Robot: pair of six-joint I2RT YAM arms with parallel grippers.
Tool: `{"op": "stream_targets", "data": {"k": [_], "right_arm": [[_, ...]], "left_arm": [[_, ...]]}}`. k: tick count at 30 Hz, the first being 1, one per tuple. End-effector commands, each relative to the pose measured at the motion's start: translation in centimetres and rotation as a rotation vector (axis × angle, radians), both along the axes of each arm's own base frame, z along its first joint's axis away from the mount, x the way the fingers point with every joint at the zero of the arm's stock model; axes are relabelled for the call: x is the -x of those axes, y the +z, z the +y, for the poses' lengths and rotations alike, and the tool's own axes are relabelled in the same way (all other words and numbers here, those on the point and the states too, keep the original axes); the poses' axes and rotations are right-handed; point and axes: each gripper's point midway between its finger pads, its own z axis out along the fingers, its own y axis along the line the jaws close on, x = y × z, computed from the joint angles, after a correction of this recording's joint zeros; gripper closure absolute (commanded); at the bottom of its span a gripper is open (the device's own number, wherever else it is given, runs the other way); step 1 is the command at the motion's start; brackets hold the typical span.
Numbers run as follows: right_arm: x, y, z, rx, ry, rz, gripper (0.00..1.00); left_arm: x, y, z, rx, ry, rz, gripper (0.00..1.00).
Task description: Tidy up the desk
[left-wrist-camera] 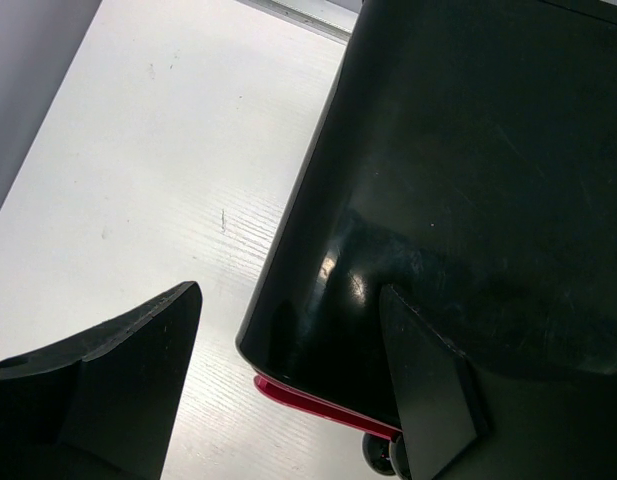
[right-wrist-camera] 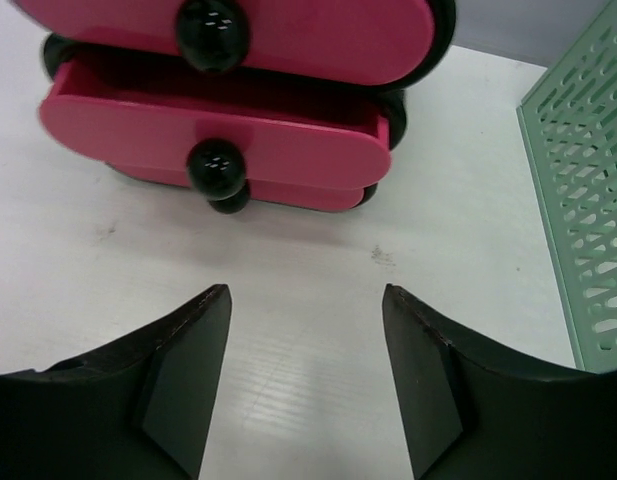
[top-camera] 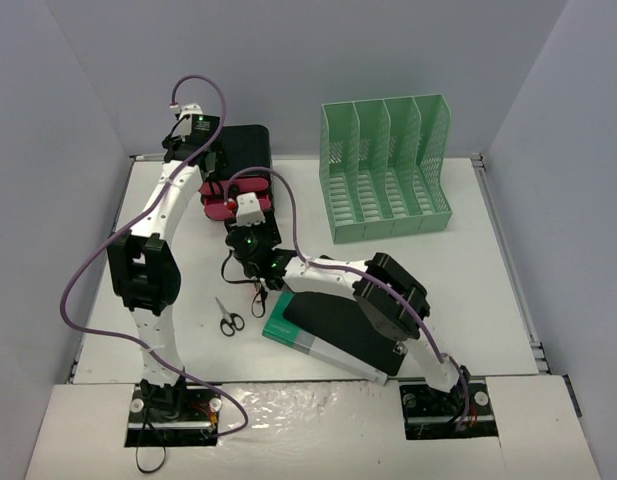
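The white desk [top-camera: 468, 280] carries a small black drawer chest [top-camera: 246, 150] at the back, its pink drawers [right-wrist-camera: 218, 135] fitted with black knobs [right-wrist-camera: 216, 165]. The middle drawer stands slightly pulled out. My left gripper [left-wrist-camera: 290, 290] is open astride the chest's [left-wrist-camera: 458, 170] lower left corner. Its left finger [left-wrist-camera: 138, 370] stands apart over bare desk, and its right finger [left-wrist-camera: 428, 400] lies against the chest's black top. My right gripper [right-wrist-camera: 306, 290] is open just in front of the drawers, with only bare desk between its fingers.
A green file organizer [top-camera: 388, 170] stands at the back right, and its perforated side [right-wrist-camera: 578, 200] shows in the right wrist view. Black-handled scissors [top-camera: 228, 318] lie near the left arm. A black and green book [top-camera: 328, 328] lies under the right arm.
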Motion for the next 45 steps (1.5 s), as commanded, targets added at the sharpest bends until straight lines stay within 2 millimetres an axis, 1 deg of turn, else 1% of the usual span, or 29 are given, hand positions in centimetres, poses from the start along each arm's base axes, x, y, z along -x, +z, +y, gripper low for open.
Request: {"op": "stream_targets", "data": {"k": [1,2,6,9,10,11,15,18,20,22,24,26,28,29,32,34,36,41,45], "right_arm": [[-4.1,6.5,-2.6,-0.146,-0.083,-0.035,0.37],[-4.6,7.4,-2.5,-0.150,-0.079,-0.037,0.36],[-6.7,12.1,-2.2,-0.192,-0.057,-0.044,0.30],[-7.8,15.6,-2.2,-0.229,-0.027,-0.042,0.25],[-7.7,15.8,-2.0,-0.234,-0.007,-0.024,0.23],[-8.1,16.2,-2.2,-0.252,0.004,-0.009,0.22],[-10.1,17.7,-3.7,-0.354,0.036,0.046,0.19],[-11.7,17.1,-5.1,-0.440,0.052,0.109,0.18],[-12.5,15.9,-5.1,-0.506,0.095,0.173,0.18],[-13.5,15.2,-5.6,-0.546,0.122,0.210,0.17],[-14.9,14.5,-6.0,-0.589,0.146,0.236,0.15],[-15.5,13.9,-5.4,-0.632,0.219,0.278,0.14],[-15.8,13.6,-5.0,-0.659,0.272,0.308,0.14],[-16.1,13.5,-5.3,-0.662,0.271,0.309,0.14],[-16.6,12.8,-4.8,-0.711,0.313,0.343,0.13],[-16.7,12.8,-4.3,-0.765,0.364,0.361,0.13],[-17.0,12.8,-4.2,-0.801,0.389,0.365,0.13],[-17.0,12.4,-3.7,-0.832,0.426,0.375,0.12],[-16.8,12.1,-3.2,-0.853,0.451,0.390,0.12]], "left_arm": [[2.2,-1.3,0.8,-0.008,-0.003,0.090,0.32],[2.2,-1.4,0.9,-0.008,-0.003,0.092,0.32],[2.2,-1.6,0.8,0.001,-0.002,0.096,0.32],[2.2,-1.8,0.7,0.008,-0.003,0.098,0.32],[2.2,-1.8,0.7,0.009,-0.002,0.099,0.32],[2.3,-1.9,0.7,0.010,-0.001,0.101,0.32],[2.4,-2.2,0.7,0.013,-0.001,0.107,0.32],[2.5,-2.5,0.6,0.020,-0.002,0.110,0.32],[2.6,-2.5,0.6,0.019,-0.003,0.110,0.32],[2.7,-2.5,0.6,0.022,-0.005,0.110,0.32],[2.8,-2.4,0.5,0.027,-0.009,0.108,0.32],[2.9,-2.4,0.4,0.030,-0.011,0.106,0.32],[2.9,-2.4,0.4,0.030,-0.015,0.106,0.32],[3.0,-2.3,0.4,0.030,-0.015,0.105,0.32],[3.0,-2.2,0.4,0.026,-0.022,0.106,0.32],[3.1,-2.2,0.4,0.026,-0.026,0.111,0.32],[3.1,-2.2,0.4,0.027,-0.025,0.111,0.32],[3.5,-2.1,0.1,0.039,-0.037,0.111,0.32],[3.9,-2.1,-0.5,0.076,-0.056,0.106,0.31]]}}
